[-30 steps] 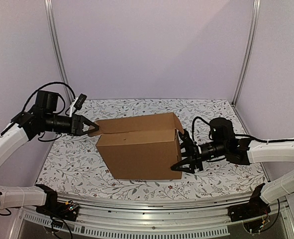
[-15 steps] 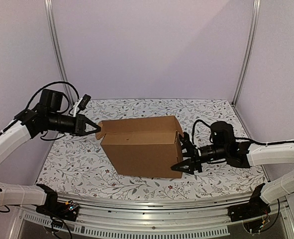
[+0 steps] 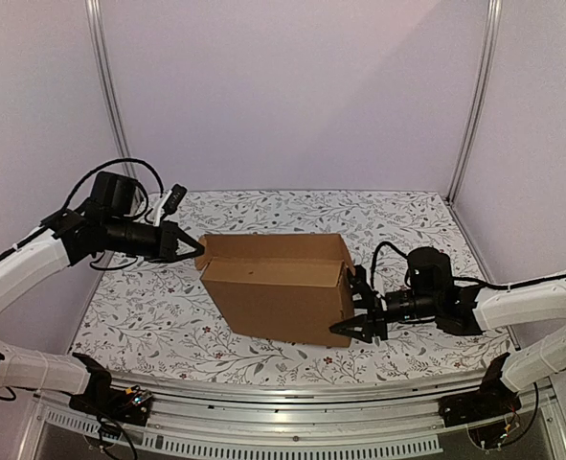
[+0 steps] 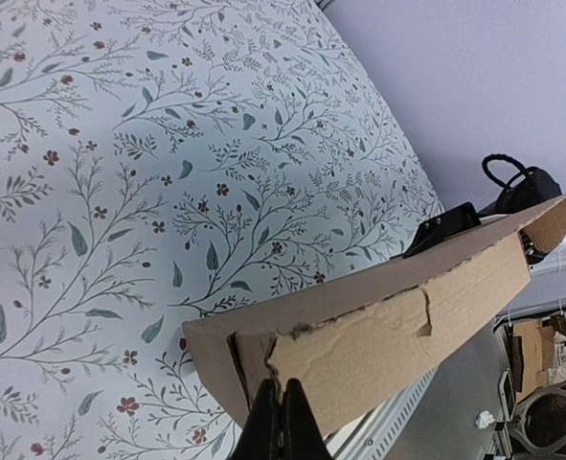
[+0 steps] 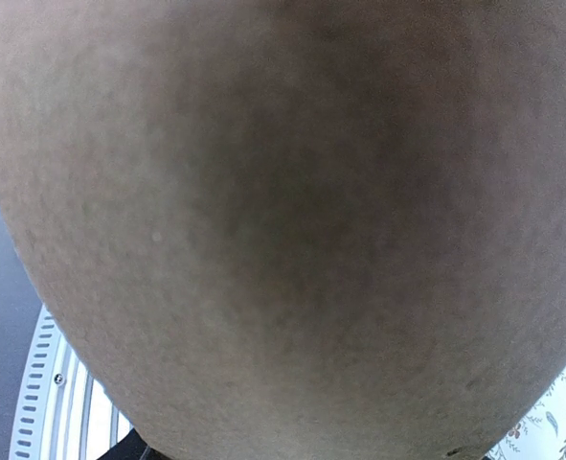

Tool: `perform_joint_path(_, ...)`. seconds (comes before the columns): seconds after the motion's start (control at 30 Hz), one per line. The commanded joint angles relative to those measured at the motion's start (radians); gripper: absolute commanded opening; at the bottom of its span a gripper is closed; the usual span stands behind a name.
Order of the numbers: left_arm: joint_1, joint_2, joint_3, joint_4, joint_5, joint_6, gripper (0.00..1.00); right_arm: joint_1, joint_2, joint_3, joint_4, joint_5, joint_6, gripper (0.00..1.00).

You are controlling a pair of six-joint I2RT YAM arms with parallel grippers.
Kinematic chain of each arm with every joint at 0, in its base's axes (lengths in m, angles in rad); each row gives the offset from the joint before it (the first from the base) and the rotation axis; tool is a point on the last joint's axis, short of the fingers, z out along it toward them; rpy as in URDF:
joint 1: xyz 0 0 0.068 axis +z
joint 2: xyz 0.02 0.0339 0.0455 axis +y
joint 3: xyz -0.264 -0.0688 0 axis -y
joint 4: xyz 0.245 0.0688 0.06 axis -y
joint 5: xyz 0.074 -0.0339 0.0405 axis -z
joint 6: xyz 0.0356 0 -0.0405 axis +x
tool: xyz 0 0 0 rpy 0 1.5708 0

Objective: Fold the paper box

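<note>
The paper box (image 3: 278,292) is a brown cardboard box held up over the flowered table, its open top edge tilted toward the back. My left gripper (image 3: 198,251) is shut on the torn edge at the box's upper left corner; the left wrist view shows its tips (image 4: 283,398) pinched together on that cardboard edge (image 4: 407,316). My right gripper (image 3: 354,305) is closed, its fingers holding the box's right end. Cardboard (image 5: 283,230) fills the right wrist view and hides those fingers.
A floral cloth (image 3: 148,316) covers the table. A metal rail (image 3: 292,402) runs along the near edge. Purple walls and two upright posts (image 3: 110,105) close in the back and sides. A black cable (image 3: 383,251) loops above the right wrist.
My left gripper closed on the box's left corner and moved right and slightly down. The box shifted right with it. The right gripper sank a little.
</note>
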Motion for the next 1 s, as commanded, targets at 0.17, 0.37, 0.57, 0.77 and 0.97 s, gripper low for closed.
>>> perform_joint_path(0.17,-0.064,0.023,-0.061,0.005,-0.021,-0.026,0.00,0.010,0.013,-0.023,0.173,0.075,0.023,0.46)
perform_joint_path(0.37,-0.080,0.018,-0.096,0.021,-0.031,-0.044,0.00,0.012,0.013,-0.041,0.199,0.086,0.032,0.46)
perform_joint_path(0.57,-0.105,0.018,-0.142,0.072,-0.029,-0.083,0.00,0.016,0.048,-0.087,0.327,0.118,0.050,0.45)
perform_joint_path(0.77,-0.130,0.019,-0.156,0.094,-0.039,-0.099,0.00,0.019,0.112,-0.135,0.452,0.144,0.055,0.46)
perform_joint_path(0.97,-0.138,0.018,-0.148,0.073,-0.059,-0.089,0.00,0.019,0.160,-0.164,0.511,0.161,0.050,0.46)
